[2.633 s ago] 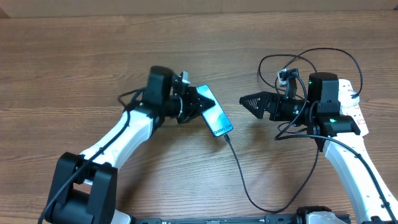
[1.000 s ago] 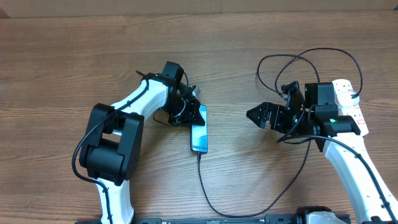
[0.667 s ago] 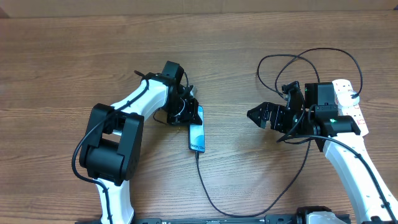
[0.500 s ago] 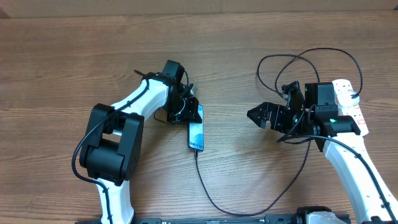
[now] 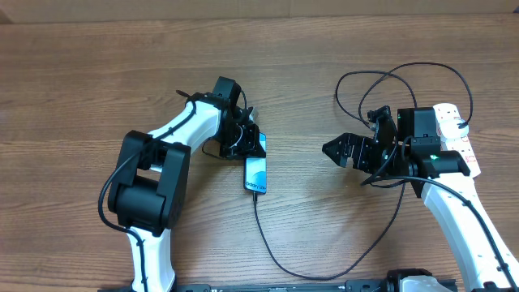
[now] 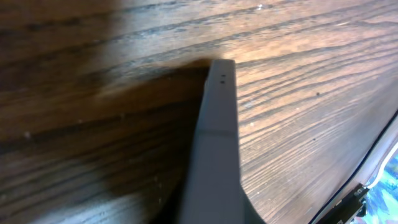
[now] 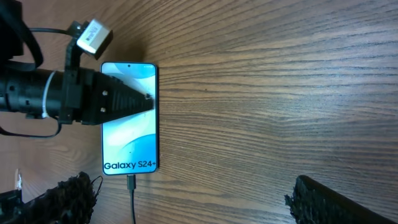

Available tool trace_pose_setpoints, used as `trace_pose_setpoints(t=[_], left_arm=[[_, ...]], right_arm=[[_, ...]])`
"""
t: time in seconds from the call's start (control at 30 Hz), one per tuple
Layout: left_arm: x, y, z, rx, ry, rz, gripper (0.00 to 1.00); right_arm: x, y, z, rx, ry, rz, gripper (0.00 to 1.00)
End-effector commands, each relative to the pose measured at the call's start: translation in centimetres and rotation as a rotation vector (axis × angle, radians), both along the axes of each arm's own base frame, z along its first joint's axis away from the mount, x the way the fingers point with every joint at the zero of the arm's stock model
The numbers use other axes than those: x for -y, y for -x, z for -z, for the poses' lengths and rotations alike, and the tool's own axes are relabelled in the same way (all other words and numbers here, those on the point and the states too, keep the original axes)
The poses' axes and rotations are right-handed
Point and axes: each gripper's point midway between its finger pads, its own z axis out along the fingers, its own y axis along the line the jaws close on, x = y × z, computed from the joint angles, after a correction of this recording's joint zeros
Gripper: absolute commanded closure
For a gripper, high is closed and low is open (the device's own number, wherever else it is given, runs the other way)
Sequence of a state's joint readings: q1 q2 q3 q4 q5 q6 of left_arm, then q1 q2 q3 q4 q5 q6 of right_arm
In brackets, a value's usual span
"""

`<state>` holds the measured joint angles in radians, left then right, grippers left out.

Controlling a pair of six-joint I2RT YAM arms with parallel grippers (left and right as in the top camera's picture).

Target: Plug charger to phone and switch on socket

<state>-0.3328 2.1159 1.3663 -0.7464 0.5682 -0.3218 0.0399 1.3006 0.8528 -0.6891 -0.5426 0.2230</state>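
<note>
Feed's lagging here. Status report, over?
Left gripper at top end of phone, jaws unclear. Right gripper open, empty, apart from phone. Charger plugged into phone. Socket untouched, partly under right arm.

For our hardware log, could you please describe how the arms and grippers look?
The left arm and right arm have white links, black joints and thin black cables. The left gripper and right gripper are black and tapered. A white tag sits near the left; green lights dot the right.
</note>
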Motion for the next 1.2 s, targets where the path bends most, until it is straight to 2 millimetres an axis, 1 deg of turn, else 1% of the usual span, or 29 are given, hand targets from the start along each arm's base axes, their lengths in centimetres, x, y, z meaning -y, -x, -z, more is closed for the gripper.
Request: trace_pose_setpoints(t=[0.0,0.13,0.33,0.5,0.63,0.67,0.73,0.77,0.83,0.97,1.03,1.07,1.17], left_arm=[[-2.3,1.2,4.1,-0.064,-0.15,-0.023,0.81],[-2.5,1.3,4.2,-0.07,-0.159,-0.022,0.74],[-2.8,1.6,4.3,-0.08,-0.176,-0.022,0.74],[-4.2,2.2,4.7,-0.11,-0.263,-0.042,0.66],[-4.4,2.5,4.6,-0.122,-0.27,-0.041,0.64],[-4.4,2.5,4.6,-0.122,-0.27,-0.041,0.58],[-4.4,2.5,4.6,-0.122,-0.27,-0.041,0.38],[-4.4,2.5,4.6,-0.122,-0.27,-0.041,0.33],[-4.6,2.4,4.6,-0.121,-0.274,-0.045,0.32],[-5.2,2.3,4.6,-0.13,-0.278,-0.062,0.33],[-6.0,2.3,4.6,-0.142,-0.292,-0.075,0.32],[-6.5,2.3,4.5,-0.15,-0.303,-0.084,0.3],[-7.9,2.3,4.1,-0.178,-0.327,-0.109,0.22]], right_arm=[[0.1,-0.6,-1.1,0.046,0.006,-0.004,0.0],[0.1,-0.6,-1.1,0.046,0.006,-0.004,0.0],[0.1,-0.6,-1.1,0.046,0.006,-0.004,0.0],[0.1,-0.6,-1.1,0.046,0.006,-0.004,0.0],[0.1,-0.6,-1.1,0.046,0.006,-0.004,0.0],[0.1,-0.6,-1.1,0.046,0.006,-0.004,0.0],[0.1,-0.6,-1.1,0.046,0.006,-0.004,0.0],[0.1,-0.6,-1.1,0.046,0.006,-0.004,0.0],[0.1,-0.6,-1.1,0.046,0.006,-0.004,0.0],[0.1,-0.6,-1.1,0.046,0.006,-0.004,0.0],[0.1,-0.6,-1.1,0.046,0.006,-0.004,0.0],[0.1,-0.6,-1.1,0.046,0.006,-0.004,0.0],[0.1,-0.6,-1.1,0.046,0.006,-0.004,0.0]])
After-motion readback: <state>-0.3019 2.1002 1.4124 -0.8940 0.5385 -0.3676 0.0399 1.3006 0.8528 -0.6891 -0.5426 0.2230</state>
